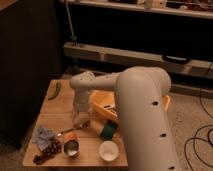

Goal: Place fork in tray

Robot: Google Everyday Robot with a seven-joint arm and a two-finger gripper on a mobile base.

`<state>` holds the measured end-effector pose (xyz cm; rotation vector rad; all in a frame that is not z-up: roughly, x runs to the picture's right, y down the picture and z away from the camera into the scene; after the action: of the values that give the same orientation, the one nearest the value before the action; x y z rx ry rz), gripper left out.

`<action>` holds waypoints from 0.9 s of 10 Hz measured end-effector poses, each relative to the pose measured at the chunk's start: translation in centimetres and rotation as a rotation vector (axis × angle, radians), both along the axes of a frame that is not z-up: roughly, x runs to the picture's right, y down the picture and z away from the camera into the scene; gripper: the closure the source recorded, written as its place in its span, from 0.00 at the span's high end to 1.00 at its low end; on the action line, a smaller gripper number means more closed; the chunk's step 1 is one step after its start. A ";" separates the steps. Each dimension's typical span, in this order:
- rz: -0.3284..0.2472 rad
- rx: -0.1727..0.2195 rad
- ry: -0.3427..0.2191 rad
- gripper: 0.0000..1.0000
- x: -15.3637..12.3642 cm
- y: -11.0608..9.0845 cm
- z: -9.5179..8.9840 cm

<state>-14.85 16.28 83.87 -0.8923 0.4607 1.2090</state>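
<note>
The tray is a yellow-orange bin on the right half of the wooden table, largely covered by my white arm. My gripper hangs from the wrist over the table just left of the tray. Its fingers point down and stand open with nothing between them. A slim shiny fork lies on the wood a little below and left of the fingertips, between a blue cloth and a small orange thing.
Dark-handled utensils lie in the tray. A green sponge, a white cup, a metal cup, grapes, a blue cloth and a green pepper share the table. Shelving stands behind.
</note>
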 end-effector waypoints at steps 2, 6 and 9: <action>-0.017 0.003 0.015 0.65 0.3 -0.2 0.0; -0.035 0.027 0.036 0.65 1.4 -0.7 -0.3; 0.021 -0.010 0.023 0.65 2.6 -0.5 -0.6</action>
<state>-12.22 15.82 83.24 -0.8943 0.4771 1.2385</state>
